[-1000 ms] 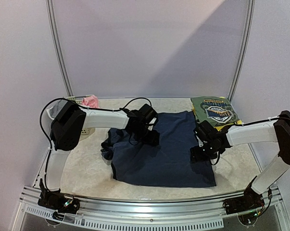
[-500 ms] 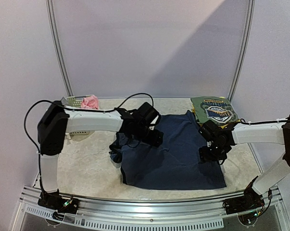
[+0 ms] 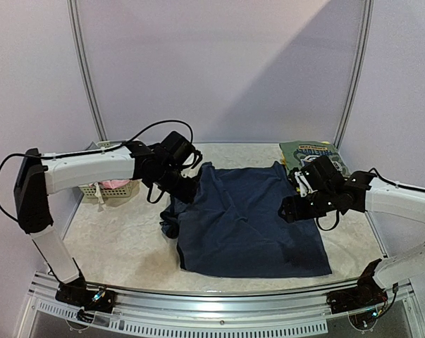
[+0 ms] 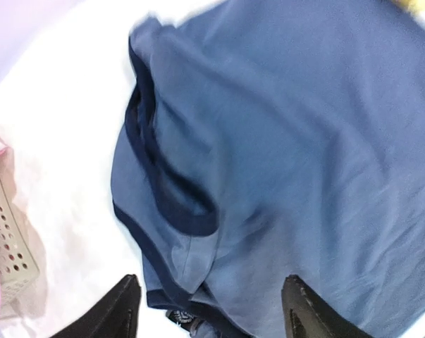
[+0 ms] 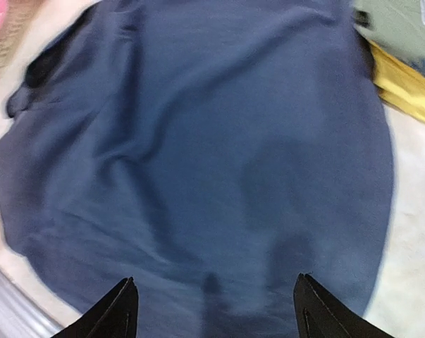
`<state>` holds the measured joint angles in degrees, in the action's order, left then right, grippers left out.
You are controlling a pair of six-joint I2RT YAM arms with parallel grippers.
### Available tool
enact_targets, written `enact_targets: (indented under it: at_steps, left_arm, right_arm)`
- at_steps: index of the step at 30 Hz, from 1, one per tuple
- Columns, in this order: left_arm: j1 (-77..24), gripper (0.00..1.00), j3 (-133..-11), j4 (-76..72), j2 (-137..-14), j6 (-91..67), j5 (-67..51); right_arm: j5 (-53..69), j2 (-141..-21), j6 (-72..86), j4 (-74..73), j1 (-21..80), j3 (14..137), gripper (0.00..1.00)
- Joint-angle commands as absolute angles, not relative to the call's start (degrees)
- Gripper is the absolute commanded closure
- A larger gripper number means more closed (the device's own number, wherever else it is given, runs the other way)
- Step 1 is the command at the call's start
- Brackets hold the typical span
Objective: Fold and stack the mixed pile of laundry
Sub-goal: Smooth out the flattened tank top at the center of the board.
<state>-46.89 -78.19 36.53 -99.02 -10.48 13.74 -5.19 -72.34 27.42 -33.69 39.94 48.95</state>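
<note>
On the surface, centre: navy dress spread out, left edge bunched. Above its right side, right fingers spread, empty. Above the bunched edge, left fingers spread, empty. Farther back: basket left, printed tee right.

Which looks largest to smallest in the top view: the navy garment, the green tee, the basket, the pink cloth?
1. Navy garment, by far the largest.
2. Green tee and basket: both partly hidden and too close to rank.
3. Pink cloth, only a sliver showing in the basket.
</note>
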Motion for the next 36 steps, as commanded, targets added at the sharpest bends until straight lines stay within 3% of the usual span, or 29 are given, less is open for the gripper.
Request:
enact_targets:
  at_steps: [1, 13, 19, 23, 36]
  left_arm:
    - [-44.29, 0.33, -77.21, 37.88, -102.84, -8.82, 13.02]
    - [-43.15, 0.44, -81.59, 36.28, -113.71, -9.94, 13.95]
    - [-42.64, 0.68, -82.27, 34.23, -116.23, -10.46, 17.64]
    - [-42.63, 1.0, -81.73, 32.72, -115.1, -10.55, 20.21]
    - [-34.2, 1.0, -83.11, 39.46, -107.18, -8.4, 24.51]
  right_arm:
    - [3.98, -70.15, 26.52, -20.74, 42.59, 44.75, 0.24]
    - [4.57, -76.41, 27.2, -14.94, 42.83, 39.98, 0.24]
    - [2.67, -81.41, 28.46, -15.68, 42.88, 38.82, 0.24]
    - [1.33, -84.31, 30.53, -16.32, 42.82, 38.13, 0.24]
    - [-2.24, -90.32, 33.81, -19.27, 42.86, 38.36, 0.24]
